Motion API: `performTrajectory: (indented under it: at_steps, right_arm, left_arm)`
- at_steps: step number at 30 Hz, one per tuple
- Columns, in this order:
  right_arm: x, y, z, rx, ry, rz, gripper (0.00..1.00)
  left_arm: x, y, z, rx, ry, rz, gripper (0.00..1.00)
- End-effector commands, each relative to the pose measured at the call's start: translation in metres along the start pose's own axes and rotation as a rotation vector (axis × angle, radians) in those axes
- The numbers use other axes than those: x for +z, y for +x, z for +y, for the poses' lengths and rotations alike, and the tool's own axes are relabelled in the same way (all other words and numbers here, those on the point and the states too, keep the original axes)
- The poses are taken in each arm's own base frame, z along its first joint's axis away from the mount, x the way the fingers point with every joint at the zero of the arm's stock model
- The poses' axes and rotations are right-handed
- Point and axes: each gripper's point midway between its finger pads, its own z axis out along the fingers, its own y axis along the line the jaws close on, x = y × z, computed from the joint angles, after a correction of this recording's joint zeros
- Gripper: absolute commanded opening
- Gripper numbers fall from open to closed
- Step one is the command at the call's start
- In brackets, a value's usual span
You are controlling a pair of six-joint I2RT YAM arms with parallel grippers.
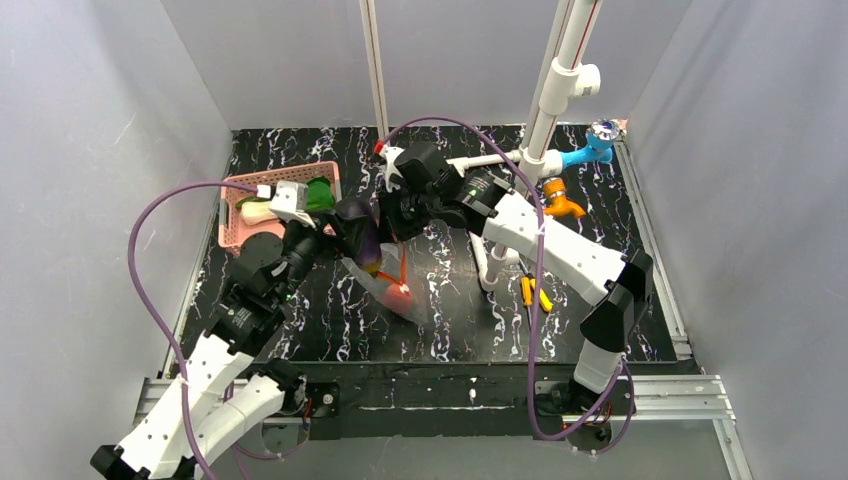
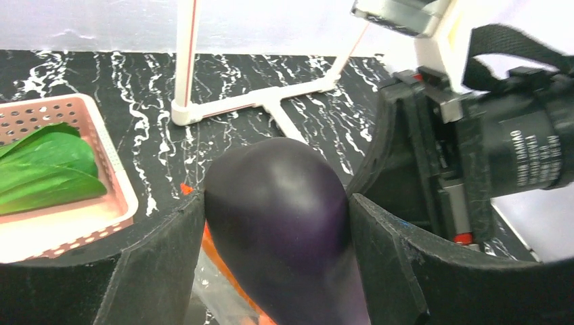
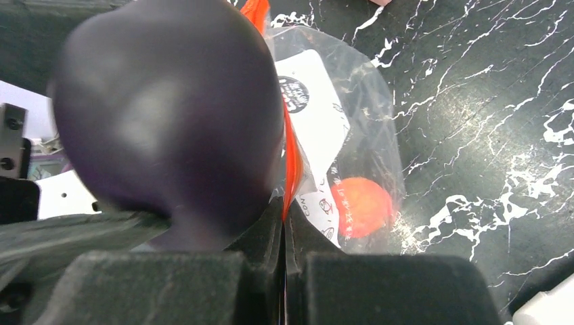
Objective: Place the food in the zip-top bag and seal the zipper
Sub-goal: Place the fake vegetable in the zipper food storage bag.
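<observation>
My left gripper (image 1: pixel 345 235) is shut on the dark purple eggplant (image 1: pixel 362 238), which fills the space between its pads in the left wrist view (image 2: pixel 281 217). The eggplant hangs at the mouth of the clear zip-top bag (image 1: pixel 392 292). My right gripper (image 1: pixel 395 225) is shut on the bag's red-orange zipper strip (image 3: pixel 291 156) and holds that edge up. The orange-red tomato (image 3: pixel 362 205) lies inside the bag, next to the printed label (image 3: pixel 311 115). The bok choy (image 1: pixel 318 193) lies in the pink basket (image 1: pixel 235 225). The cucumber is in the basket too.
A white pipe stand (image 1: pixel 560 90) rises at the back right, with blue (image 1: pixel 590 150) and orange (image 1: pixel 562 195) fittings on it. A yellow-handled tool (image 1: pixel 528 290) lies right of the bag. The basket (image 2: pixel 115 176) stands close to my left arm.
</observation>
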Motion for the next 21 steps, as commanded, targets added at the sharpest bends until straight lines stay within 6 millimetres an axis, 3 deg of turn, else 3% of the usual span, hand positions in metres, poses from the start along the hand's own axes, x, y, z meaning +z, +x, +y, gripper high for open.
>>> performTrajectory:
  at_steps: [1,6,10,21]
  right_arm:
    - [-0.017,-0.033,0.027,0.040,-0.132,-0.093,0.01]
    - [-0.013,-0.031,0.023,0.073,-0.149,-0.084,0.01]
    - [-0.010,-0.026,0.021,0.079,-0.150,-0.069,0.01]
    - [-0.011,-0.021,0.021,0.105,-0.152,-0.064,0.01]
  left_arm:
    - [0.009,0.000,0.017,0.034,-0.103,-0.073,0.00]
    - [-0.001,0.006,0.035,-0.044,-0.204,-0.109,0.00]
    - [-0.011,-0.001,0.049,-0.147,-0.300,-0.147,0.00]
    - [-0.009,-0.030,0.062,-0.258,-0.428,-0.239,0.00]
